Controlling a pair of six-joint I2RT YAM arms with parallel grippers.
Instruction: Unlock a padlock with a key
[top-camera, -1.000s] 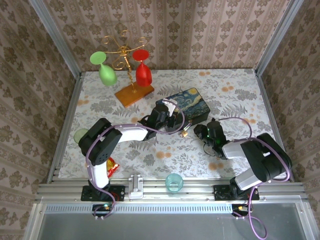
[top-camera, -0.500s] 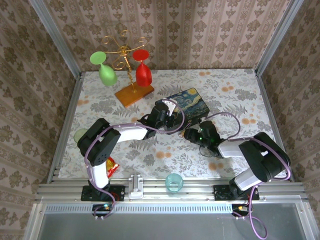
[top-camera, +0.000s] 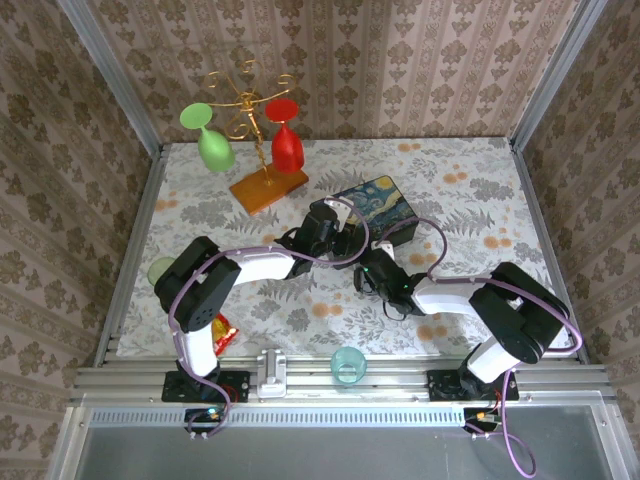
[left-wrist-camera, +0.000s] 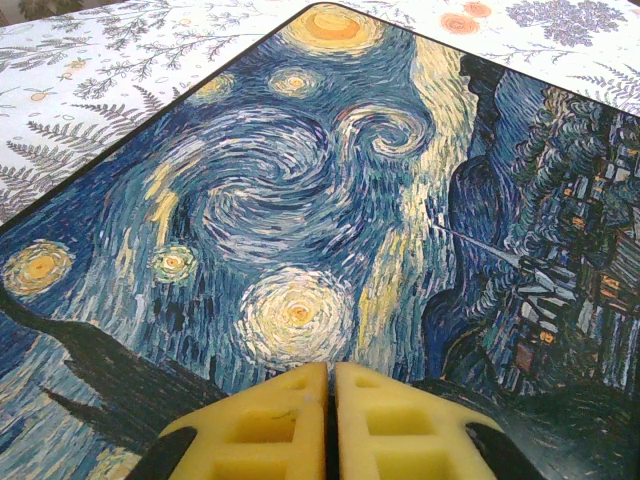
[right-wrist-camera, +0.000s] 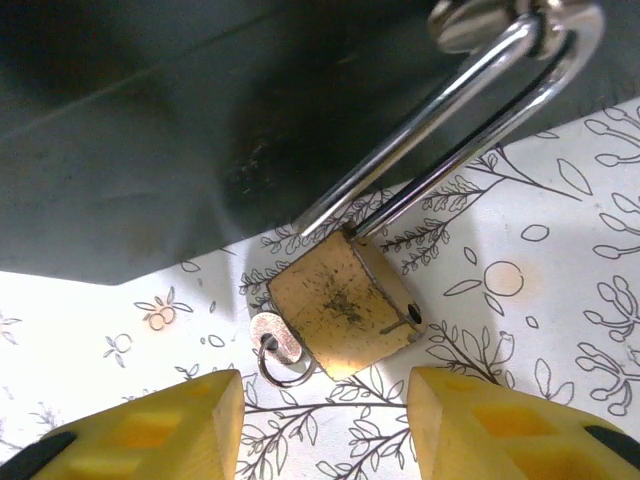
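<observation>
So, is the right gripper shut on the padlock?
No, the right gripper is open, and the padlock lies untouched just ahead of it.

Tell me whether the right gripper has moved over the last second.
Yes. In the top view the right gripper has slid left along the near side of the painted box, from off its right end toward its left half.

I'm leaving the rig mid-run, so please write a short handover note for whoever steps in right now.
Left gripper: shut, over the painted box lid.
Right gripper: open, holding nothing, just short of the padlock.
The padlock hangs by its shackle from the box's clasp; the key appears seated in its base.
Done: key in.
Left: take the open padlock off the clasp. The shackle has released.
</observation>
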